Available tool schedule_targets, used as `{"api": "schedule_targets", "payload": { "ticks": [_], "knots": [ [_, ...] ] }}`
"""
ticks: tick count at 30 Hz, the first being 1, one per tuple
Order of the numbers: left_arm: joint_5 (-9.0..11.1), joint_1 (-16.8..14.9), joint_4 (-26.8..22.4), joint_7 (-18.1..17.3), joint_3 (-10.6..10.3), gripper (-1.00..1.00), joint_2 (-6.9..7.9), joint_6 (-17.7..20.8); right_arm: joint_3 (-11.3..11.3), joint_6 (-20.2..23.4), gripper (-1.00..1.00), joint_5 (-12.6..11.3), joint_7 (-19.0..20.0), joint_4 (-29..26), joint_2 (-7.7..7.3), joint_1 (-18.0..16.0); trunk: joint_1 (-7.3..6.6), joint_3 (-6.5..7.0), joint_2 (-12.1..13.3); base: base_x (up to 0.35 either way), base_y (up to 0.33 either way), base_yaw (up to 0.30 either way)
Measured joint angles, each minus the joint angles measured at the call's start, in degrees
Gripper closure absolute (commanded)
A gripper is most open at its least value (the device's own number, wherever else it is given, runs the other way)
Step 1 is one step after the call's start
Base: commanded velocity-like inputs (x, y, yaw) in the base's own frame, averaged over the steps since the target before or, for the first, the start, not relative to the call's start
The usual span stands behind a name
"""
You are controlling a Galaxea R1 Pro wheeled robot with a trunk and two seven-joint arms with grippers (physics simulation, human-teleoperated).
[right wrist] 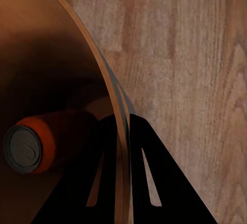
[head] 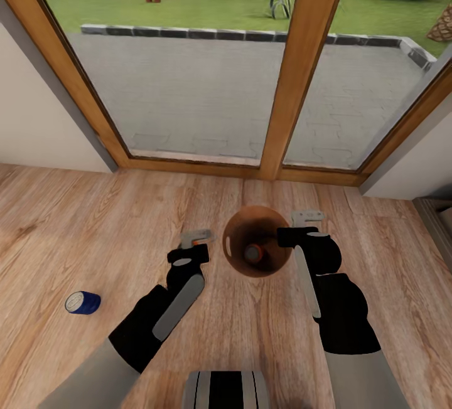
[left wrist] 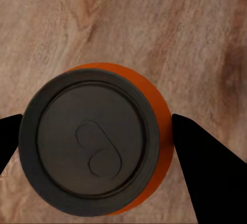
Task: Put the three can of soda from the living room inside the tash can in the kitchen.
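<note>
The trash can (head: 237, 266) stands on the wood floor in front of me, seen from above, with one orange soda can (head: 253, 253) lying inside it. My right gripper (head: 289, 234) is shut on its rim; in the right wrist view the fingers (right wrist: 149, 183) straddle the rim (right wrist: 105, 80), and the orange can inside (right wrist: 31, 144) shows. My left gripper (head: 198, 238), just left of the bin, is shut on a second orange can (left wrist: 92, 141), its dark top between the fingers (left wrist: 206, 167). A dark blue can (head: 83, 302) stands upright on the floor, far left.
Wood-framed glass doors (head: 301, 70) close off the far side, with a paved terrace beyond. White walls (head: 37, 114) flank them on both sides. A dark furniture edge (head: 439, 221) shows at the right. My own base (head: 226, 390) sits at the near edge.
</note>
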Motion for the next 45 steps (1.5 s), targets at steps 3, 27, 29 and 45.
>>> {"api": "schedule_targets", "payload": {
  "ticks": [3,27,29,45],
  "knots": [
    [0.3,1.3,-3.6,1.9,0.0,1.00,1.32,1.9,0.0,0.0,1.00,-0.1,0.0,0.0,0.02,0.0,0.00,0.00,0.0,0.000,0.000,0.000],
    [12.0,3.7,-11.9,-2.0,0.0,1.00,17.06,3.2,-0.1,0.0,1.00,-0.1,0.0,0.0,-0.03,0.0,0.00,0.00,0.0,0.000,0.000,0.000],
    [13.3,3.7,-12.0,-8.3,0.0,1.00,19.66,3.5,-0.1,0.0,1.00,-0.2,0.0,0.0,-0.09,0.0,0.00,0.00,0.0,0.000,0.000,0.000],
    [23.5,3.7,-13.3,-56.7,10.3,1.00,31.80,28.8,0.2,0.0,1.00,0.3,-0.5,0.0,-1.51,0.0,0.00,0.00,0.0,0.000,0.000,0.000]
  ]
}}
